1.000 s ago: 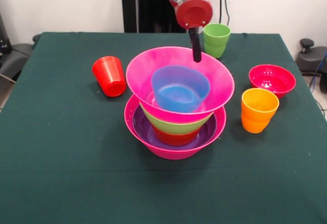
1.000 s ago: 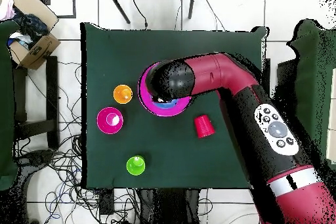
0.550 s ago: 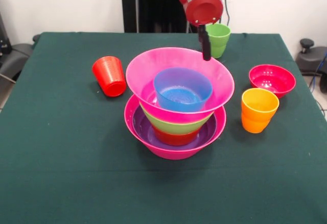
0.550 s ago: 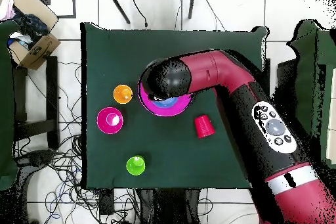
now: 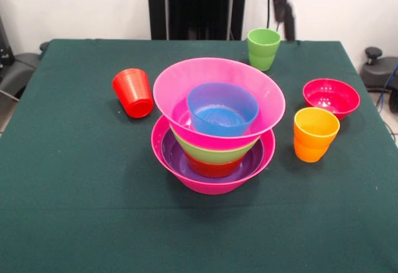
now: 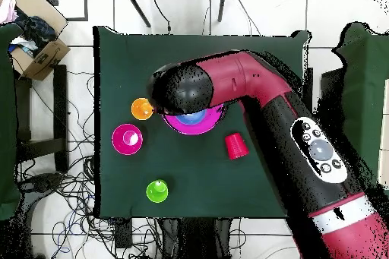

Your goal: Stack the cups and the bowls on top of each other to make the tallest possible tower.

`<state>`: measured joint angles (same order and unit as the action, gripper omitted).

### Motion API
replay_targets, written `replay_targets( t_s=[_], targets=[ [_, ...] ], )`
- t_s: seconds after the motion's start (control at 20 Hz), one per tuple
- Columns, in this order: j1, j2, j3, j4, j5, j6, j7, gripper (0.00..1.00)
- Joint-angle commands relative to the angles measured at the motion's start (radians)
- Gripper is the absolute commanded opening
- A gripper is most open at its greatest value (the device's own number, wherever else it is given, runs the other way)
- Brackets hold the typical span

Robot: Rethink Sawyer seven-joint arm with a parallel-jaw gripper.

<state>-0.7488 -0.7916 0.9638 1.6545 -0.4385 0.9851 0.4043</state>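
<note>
The tower sits mid-surface: a blue bowl nests in the upper pink bowl, over green, red and purple bowls in the pink base. The pincer hangs high at about one o'clock from it, carrying nothing; I cannot tell whether it is apart or together. Next I'd judge a loose piece, likely the orange cup at three o'clock, wants a grip by the rim and a centred, level drop into the blue bowl. From above, the arm covers most of the tower, yet shows its head between stack and orange cup; the front shows the layers.
</note>
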Motion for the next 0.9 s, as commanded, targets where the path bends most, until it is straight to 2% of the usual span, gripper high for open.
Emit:
replay_targets(
  t_s=[0.05, 0.15, 0.3, 0.45, 0.65, 0.8, 0.9],
  targets=[
    [-0.014, -0.151, 0.079, 0.164, 0.084, -0.012, 0.079, 1.00],
    [-0.026, -0.183, 0.075, 0.185, 0.117, -0.031, 0.117, 1.00],
    [-0.070, -0.235, 0.067, 0.219, 0.211, -0.034, 0.183, 1.00],
    [-0.148, -0.238, 0.085, 0.226, 0.276, -0.022, 0.127, 1.00],
    [-0.170, -0.176, 0.034, 0.115, 0.241, 0.098, 0.013, 1.00],
    [-0.192, -0.155, 0.019, 0.080, 0.158, 0.130, -0.084, 1.00],
    [-0.198, -0.132, 0.005, 0.067, 0.108, 0.149, -0.114, 1.00]
  ],
)
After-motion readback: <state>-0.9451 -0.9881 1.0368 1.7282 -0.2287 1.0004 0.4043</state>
